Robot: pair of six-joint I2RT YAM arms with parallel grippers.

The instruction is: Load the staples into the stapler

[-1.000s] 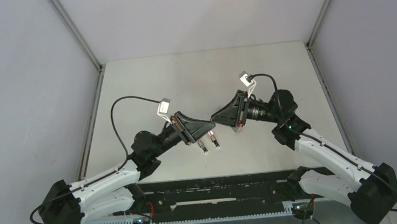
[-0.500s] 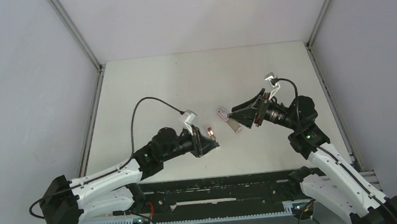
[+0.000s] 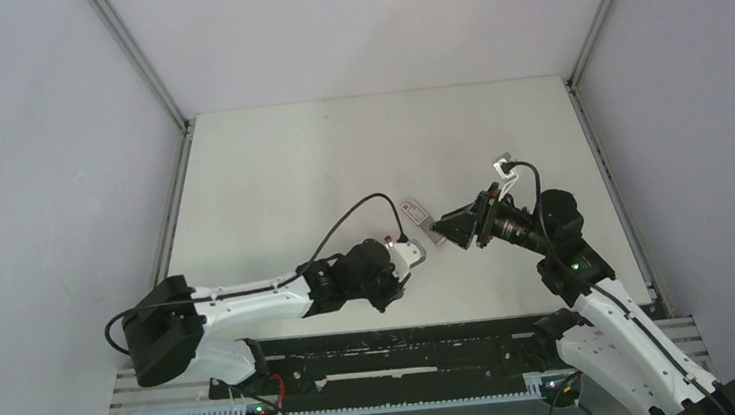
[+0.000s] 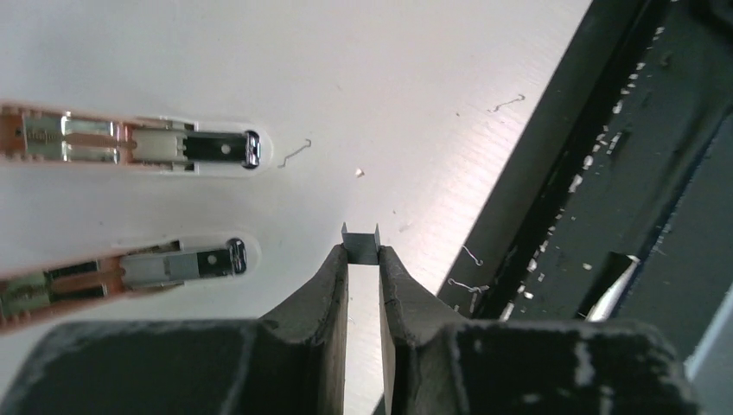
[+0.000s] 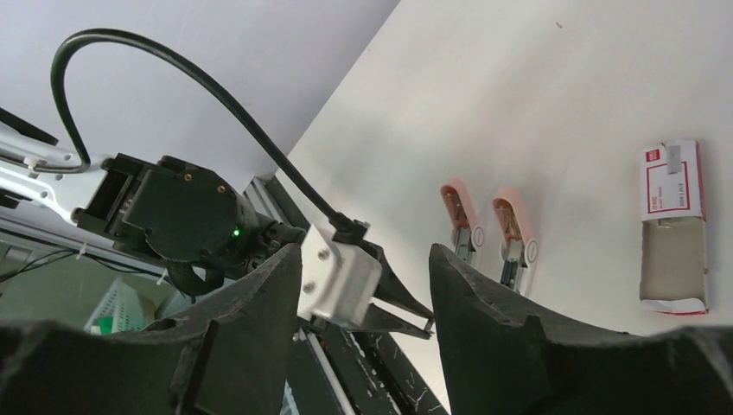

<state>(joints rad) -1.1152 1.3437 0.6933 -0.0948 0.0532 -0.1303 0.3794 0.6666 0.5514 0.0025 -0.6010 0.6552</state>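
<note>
In the left wrist view my left gripper (image 4: 362,256) is shut on a short grey strip of staples (image 4: 361,245), pinched at its fingertips just above the table near the front rail. Two pink mini staplers lie open to its left, one farther (image 4: 130,147) and one nearer (image 4: 130,272), apart from the strip. The right wrist view shows my right gripper (image 5: 363,268) open and empty in the air, facing the left gripper. Beyond it lie the two staplers (image 5: 462,216) and the staple box (image 5: 672,225). From above, the box (image 3: 414,213) sits just left of the right gripper (image 3: 439,231).
The black front rail (image 4: 605,173), littered with loose staples, runs right beside the left fingertips. A few stray bent staples (image 4: 296,152) lie on the white table (image 3: 339,160). Grey walls enclose the table on three sides.
My right gripper has opened and drawn back to the right, uncovering the staple box. My left arm has lowered, its jaws staying shut.
</note>
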